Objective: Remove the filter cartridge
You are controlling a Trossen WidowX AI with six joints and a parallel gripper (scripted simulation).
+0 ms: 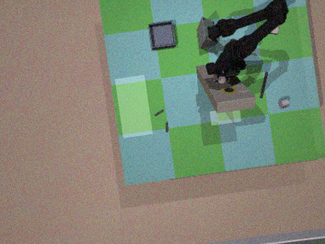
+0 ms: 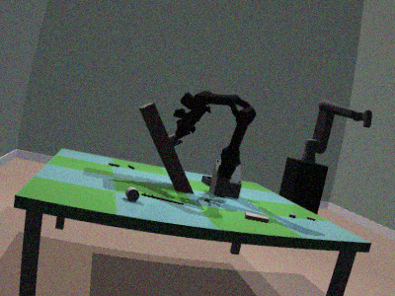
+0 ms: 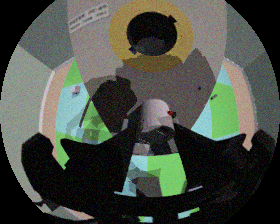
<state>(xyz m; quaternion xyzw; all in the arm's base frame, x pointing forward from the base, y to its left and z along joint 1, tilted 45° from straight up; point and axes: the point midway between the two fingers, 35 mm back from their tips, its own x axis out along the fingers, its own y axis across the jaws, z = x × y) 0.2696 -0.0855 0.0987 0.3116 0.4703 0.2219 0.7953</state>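
The service panel (image 1: 236, 105) (image 2: 166, 148) (image 3: 100, 55) leans steeply, its face towards the arm. A gold ring (image 3: 116, 35) on it surrounds a dark round area (image 3: 151, 31) with two small notches; whether this is an empty bore or a dark face is unclear. Lower down, a pale cylinder (image 1: 222, 80) (image 3: 156, 114) with a dark end and a red mark stands out in front of the panel; whether it is the cartridge I cannot tell. My gripper (image 2: 174, 139) (image 3: 154, 126) is shut on this cylinder, a finger on each side. The tray (image 1: 162, 23) stands apart, with nothing visible in it.
A grey block (image 1: 205, 33) stands by the arm's base. A dark rod (image 1: 264, 84) (image 2: 163, 198) and a small round object (image 1: 283, 102) (image 2: 132, 193) lie beside the panel. Small dark bars (image 1: 159, 112) (image 1: 166, 127) and a pale rectangle (image 1: 134, 106) are across the table.
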